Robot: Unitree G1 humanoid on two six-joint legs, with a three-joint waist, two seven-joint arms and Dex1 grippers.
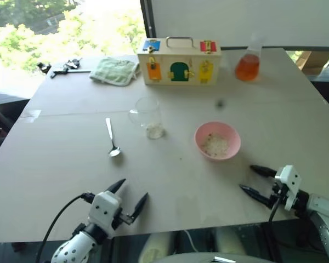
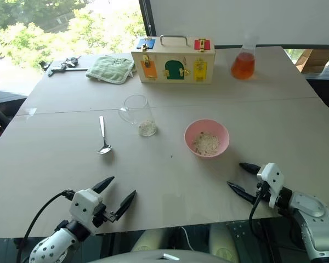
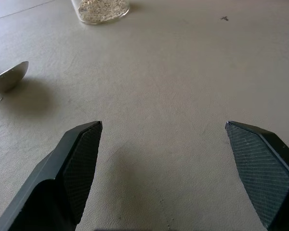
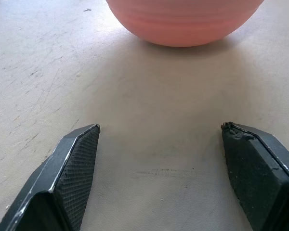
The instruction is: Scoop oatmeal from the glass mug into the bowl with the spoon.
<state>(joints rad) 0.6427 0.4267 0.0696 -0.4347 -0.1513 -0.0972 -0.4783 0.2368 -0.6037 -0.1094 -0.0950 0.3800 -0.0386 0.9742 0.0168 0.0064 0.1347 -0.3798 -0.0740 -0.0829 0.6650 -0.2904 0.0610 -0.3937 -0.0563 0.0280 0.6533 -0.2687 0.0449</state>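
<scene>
Both grippers hover low over the near table (image 1: 55, 159) edge, empty, fingers spread wide: left gripper (image 1: 132, 196), right gripper (image 1: 254, 179). The spoon (image 1: 112, 138) lies flat left of the mug (image 1: 148, 117), which holds a little oatmeal (image 1: 154, 130); the bowl (image 1: 217, 140), right of the mug, holds more

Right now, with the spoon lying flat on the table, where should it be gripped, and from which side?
Probably mid-handle on the spoon, from above with the left gripper, fingers across the slim handle. It lies flat, bowl end toward the robot, left of the glass mug.
</scene>
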